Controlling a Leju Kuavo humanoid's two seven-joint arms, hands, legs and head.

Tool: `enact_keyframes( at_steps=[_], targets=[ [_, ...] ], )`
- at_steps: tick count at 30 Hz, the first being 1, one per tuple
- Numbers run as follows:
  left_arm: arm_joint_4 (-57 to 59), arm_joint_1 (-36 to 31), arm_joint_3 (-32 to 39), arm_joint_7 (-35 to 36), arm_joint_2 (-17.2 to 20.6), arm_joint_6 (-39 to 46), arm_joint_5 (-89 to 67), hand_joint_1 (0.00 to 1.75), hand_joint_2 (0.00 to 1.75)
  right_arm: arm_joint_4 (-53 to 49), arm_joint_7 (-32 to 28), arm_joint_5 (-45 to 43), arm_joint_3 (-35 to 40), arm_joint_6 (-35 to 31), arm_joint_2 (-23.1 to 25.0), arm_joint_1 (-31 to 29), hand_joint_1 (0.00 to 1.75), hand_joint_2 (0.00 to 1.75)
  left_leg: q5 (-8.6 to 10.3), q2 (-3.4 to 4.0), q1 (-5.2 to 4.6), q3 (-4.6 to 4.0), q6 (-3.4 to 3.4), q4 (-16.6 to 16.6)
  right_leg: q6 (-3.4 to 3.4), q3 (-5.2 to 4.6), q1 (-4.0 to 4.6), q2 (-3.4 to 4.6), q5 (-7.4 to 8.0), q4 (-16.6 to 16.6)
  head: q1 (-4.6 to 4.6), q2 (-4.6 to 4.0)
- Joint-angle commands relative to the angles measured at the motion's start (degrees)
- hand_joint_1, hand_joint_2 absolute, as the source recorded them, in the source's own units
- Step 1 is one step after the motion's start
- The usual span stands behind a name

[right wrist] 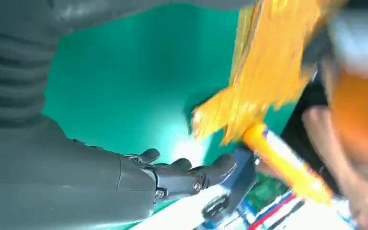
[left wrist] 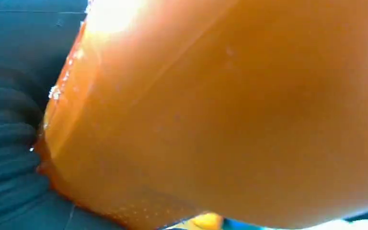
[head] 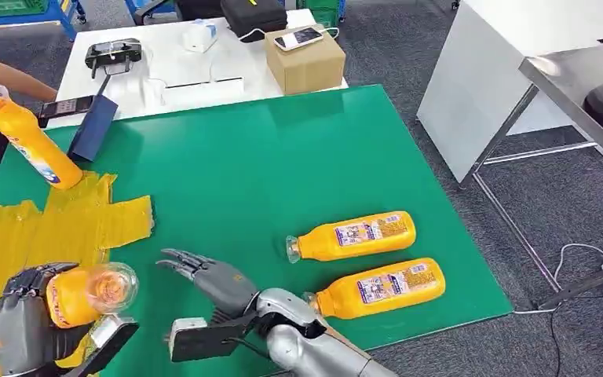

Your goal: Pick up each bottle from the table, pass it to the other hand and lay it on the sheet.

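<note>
Head view: left hand (head: pixel 23 326) grasps one bottle (head: pixel 86 294) above the yellow sheet (head: pixel 63 228); right hand (head: pixel 204 275), fingers spread and holding nothing, hangs beside it; two bottles (head: pixel 353 237) wait beyond the right hand.

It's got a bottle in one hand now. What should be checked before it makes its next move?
1. Left hand grips the held bottle: ok.
2. Right hand free, fingers apart, clear of that bottle: ok.
3. Bare space on the yellow sheet: ok.
4. Bottle standing at the sheet's far end; person's arm near: not ok.
5. Two bottles, near and far, lying within reach on the green table: ok.
6. Firmness of the grip: cannot tell.
</note>
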Motion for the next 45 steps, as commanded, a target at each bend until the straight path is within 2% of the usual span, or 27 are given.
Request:
enact_keyframes(
  at_steps=[1, 3, 5, 8, 10, 11, 13, 14, 15, 16, 17, 18, 19, 20, 21, 24, 26, 27, 30, 33, 36, 38, 39, 40, 41, 42, 45],
  targets=[
    [18.7, -0.9, 7.4, 2.7, 6.3, -5.4, -12.7, 1.75, 1.75, -9.2, -1.4, -5.0, -8.9, 5.9, -8.8, -4.9, 0.0, 0.0, 0.04, -0.26, -0.07, 0.18, 0.0, -0.1, -0.09, 0.13, -0.1, 0.19, 0.01, 0.0, 0.0, 0.0],
    [22.5, -1.0, 3.6, 6.7, 9.9, -7.8, -12.7, 1.75, 1.75, -11.1, -0.8, -5.2, -8.9, 6.4, -9.5, -5.0, 0.0, 0.0, 0.03, -0.31, -0.09, 0.17, -0.02, -0.1, -0.11, 0.14, -0.09, 0.17, 0.0, 0.0, 0.0, 0.0],
    [22.5, -1.0, 3.6, 6.7, 9.9, -7.8, -12.7, 1.75, 1.75, -11.1, -0.8, -5.2, -8.9, 6.4, -9.5, -5.0, 0.0, 0.0, 0.02, -0.46, -0.1, 0.23, -0.03, -0.1, -0.14, 0.2, -0.09, 0.14, -0.05, 0.0, -0.02, 0.0],
    [22.7, -1.1, 3.3, 7.1, 10.1, -7.7, -12.7, 1.75, 1.75, -11.2, -1.0, -5.1, -8.7, 6.3, -9.5, -4.6, 0.0, 0.0, 0.01, -0.27, -0.05, 0.14, 0.0, -0.1, -0.05, 0.1, -0.02, 0.09, -0.03, 0.0, -0.02, 0.0],
    [22.7, -1.1, 3.3, 7.1, 10.1, -7.7, -12.7, 1.75, 1.75, -11.2, -1.0, -5.1, -8.7, 6.3, -9.5, -4.6, 0.0, 0.0, -0.06, -0.5, -0.01, 0.29, 0.0, 0.0, -0.12, 0.27, -0.02, 0.2, -0.1, 0.0, -0.04, 0.0],
    [22.7, -1.1, 3.3, 7.1, 10.1, -7.7, -12.7, 1.75, 1.75, -11.2, -1.0, -5.1, -8.7, 6.3, -9.5, -4.6, 0.0, 0.0, 0.01, -0.25, -0.04, 0.13, 0.02, 0.0, -0.04, 0.12, -0.01, 0.07, -0.02, 0.0, 0.0, 0.0],
    [22.7, -1.1, 3.3, 7.1, 10.1, -7.7, -12.7, 1.75, 1.75, -11.2, -1.0, -5.1, -8.7, 6.3, -9.5, -4.6, 0.0, 0.0, 0.0, -0.23, -0.04, 0.16, 0.01, 0.0, -0.07, 0.12, -0.02, 0.19, -0.02, 0.0, 0.0, 0.0],
    [23.0, -0.2, 0.0, 10.5, 13.0, -11.8, -12.7, 1.75, 1.75, -11.4, -1.0, -5.2, -8.0, 6.3, -9.9, -5.0, 0.0, 0.0, 0.0, -0.19, -0.05, 0.14, 0.01, 0.0, -0.06, 0.1, -0.03, 0.17, -0.02, 0.0, -0.02, 0.0],
    [23.7, -0.1, -0.7, 11.5, 13.7, -12.8, -12.7, 1.75, 1.75, -11.7, -1.0, -5.2, -7.8, 6.4, -10.3, -5.3, 0.0, 0.0, -0.06, -0.44, -0.03, 0.27, 0.0, 0.0, -0.15, 0.23, -0.05, 0.32, -0.08, 0.1, -0.02, 0.0],
    [25.7, 0.2, -2.0, 13.3, 15.5, -14.8, -12.7, 1.75, 1.75, -12.5, -0.8, -5.6, -7.9, 6.5, -10.9, -5.5, 0.0, 0.0, 0.01, -0.26, -0.04, 0.11, 0.0, 0.0, -0.08, 0.09, -0.02, 0.12, -0.03, 0.0, 0.0, 0.0],
    [27.2, 0.3, -1.4, 13.1, 15.1, -12.9, -12.7, 0.0, 0.0, -13.5, -0.5, -6.1, -7.9, 7.0, -12.0, -5.9, 0.0, 0.0, -0.01, -0.36, -0.02, 0.15, -0.01, 0.0, -0.12, 0.12, -0.03, 0.18, -0.05, 0.0, 0.0, 0.0],
    [27.9, 0.2, 0.3, 11.1, 14.1, -13.4, -12.3, 0.0, 0.0, -14.2, -0.1, -6.4, -7.9, 7.7, -13.0, -6.0, 0.0, 0.0, 0.01, -0.23, -0.06, 0.15, 0.0, -0.1, -0.09, 0.1, -0.05, 0.16, -0.03, 0.0, 0.0, 0.0],
    [27.6, 0.3, 2.1, 9.1, 13.2, -13.9, -11.6, 0.0, 0.0, -14.8, 0.0, -6.6, -8.0, 8.3, -14.0, -6.0, 0.0, 1.75, -0.01, -0.23, -0.04, 0.2, -0.01, -0.1, -0.11, 0.14, -0.04, 0.26, -0.02, 0.0, -0.02, 0.0],
    [26.9, 0.4, 4.0, 6.4, 11.9, -14.1, -10.6, 0.0, 0.0, -15.4, 0.1, -6.7, -8.1, 9.1, -15.7, -5.8, 0.0, 1.75, 0.0, -0.14, -0.07, 0.16, 0.01, -0.1, -0.07, 0.11, -0.05, 0.22, 0.0, 0.0, -0.02, 0.0],
    [26.1, 0.5, 5.3, 4.5, 11.0, -15.1, -9.4, 0.0, 0.0, -15.8, 0.0, -6.6, -8.2, 9.5, -17.0, -5.6, 0.0, 1.75, -0.07, -0.38, -0.06, 0.3, -0.01, 0.0, -0.17, 0.23, -0.07, 0.41, -0.07, 0.0, -0.07, 0.0],
    [24.5, 0.9, 6.1, 2.8, 10.3, -15.9, -8.9, 0.0, 0.0, -16.6, -0.3, -5.8, -8.6, 9.7, -19.3, -4.9, 0.0, 1.75, -0.01, -0.24, -0.06, 0.21, 0.03, -0.1, -0.05, 0.19, -0.04, 0.15, -0.02, 0.0, -0.07, 0.0],
    [22.6, 1.9, 7.1, 1.8, 9.9, -16.3, -10.0, 0.0, 0.0, -17.2, -0.8, -4.6, -9.2, 9.7, -21.1, -4.0, 0.0, 1.75, -0.11, -0.7, -0.03, 0.31, 0.05, 0.1, -0.16, 0.35, -0.06, 0.34, -0.11, 0.0, -0.07, 0.0],
    [21.7, 2.4, 7.7, 1.1, 9.7, -16.3, -10.0, 0.0, 0.0, -17.6, -0.9, -4.1, -9.7, 9.5, -21.9, -3.5, 0.0, 1.75, -0.01, -0.38, -0.07, 0.2, 0.06, 0.0, -0.02, 0.26, -0.06, 0.04, -0.02, 0.0, -0.04, 0.0],
    [19.7, 3.3, 8.9, 0.0, 9.7, -16.3, -10.1, 0.0, 0.0, -18.5, -1.1, -3.7, -10.9, 9.3, -23.3, -3.3, 0.0, 1.75, -0.05, -0.54, -0.08, 0.25, 0.1, 0.0, -0.07, 0.33, -0.15, 0.12, -0.06, 0.0, -0.02, 0.0],
    [17.8, 3.3, 9.9, -0.9, 8.7, -15.8, -9.6, 0.0, 0.0, -19.1, -1.1, -2.9, -11.7, 9.3, -23.9, -3.0, 0.0, 1.75, -0.04, -0.37, -0.12, 0.18, 0.07, 0.0, -0.07, 0.24, -0.16, 0.13, -0.03, 0.0, -0.04, 0.0],
    [15.0, 2.5, 12.0, -1.8, 5.7, -12.5, -8.5, 0.0, 0.0, -20.6, -1.2, -1.9, -12.9, 9.2, -25.0, -1.5, 0.0, 1.75, -0.05, -0.53, -0.18, 0.19, 0.07, 0.0, -0.08, 0.27, -0.16, 0.05, -0.07, 0.0, -0.04, 0.0],
    [11.9, 0.0, 15.1, -6.5, 1.1, -5.2, 2.4, 0.0, 0.0, -23.5, -1.3, -0.1, -13.9, 9.0, -27.5, 1.7, 0.0, 1.75, -0.04, -0.53, -0.17, 0.22, 0.07, 0.0, -0.08, 0.3, -0.14, 0.02, -0.07, 0.0, -0.02, 0.0],
    [8.5, -1.4, 16.2, -11.2, -1.7, -3.8, 12.7, 0.0, 0.0, -26.3, -1.5, 1.0, -15.1, 8.6, -29.8, 5.0, 0.0, 1.75, 0.03, -0.61, -0.17, 0.12, 0.09, 0.0, -0.01, 0.28, -0.12, -0.27, -0.04, 0.0, -0.04, 0.0],
    [6.0, -1.5, 16.7, -14.1, -2.8, -4.7, 19.0, 0.0, 0.0, -28.4, -1.9, 1.9, -15.9, 8.3, -31.6, 7.6, 0.0, 1.75, 0.0, -0.79, -0.14, 0.16, 0.11, 0.0, -0.03, 0.36, -0.11, -0.3, -0.08, -0.1, -0.04, 0.0],
    [3.2, -1.6, 17.1, -16.9, -3.8, -8.7, 28.3, 0.0, 0.0, -30.6, -2.7, 3.1, -17.0, 7.8, -33.2, 10.4, 0.0, 1.75, 0.04, -0.81, -0.12, 0.09, 0.12, 0.0, 0.0, 0.27, -0.08, -0.45, -0.07, -0.1, -0.04, 0.0],
    [0.2, -1.9, 19.6, -19.6, -5.3, -13.7, 36.2, 0.0, 0.0, -33.5, -3.7, 4.4, -18.5, 7.5, -34.9, 14.1, 0.0, 1.75, 0.02, -1.19, -0.1, 0.07, 0.15, 0.1, 0.02, 0.36, -0.06, -0.72, -0.16, -0.1, -0.02, 0.0],
    [-3.5, -2.8, 25.0, -23.0, -8.4, -23.1, 44.7, 0.0, 0.0, -38.3, -4.7, 6.1, -21.2, 7.8, -37.3, 20.0, 0.0, 1.75, -0.03, -0.94, -0.14, 0.01, 0.14, 0.1, 0.01, 0.29, -0.1, -0.63, -0.11, 0.0, -0.02, 0.0]
  ],
)
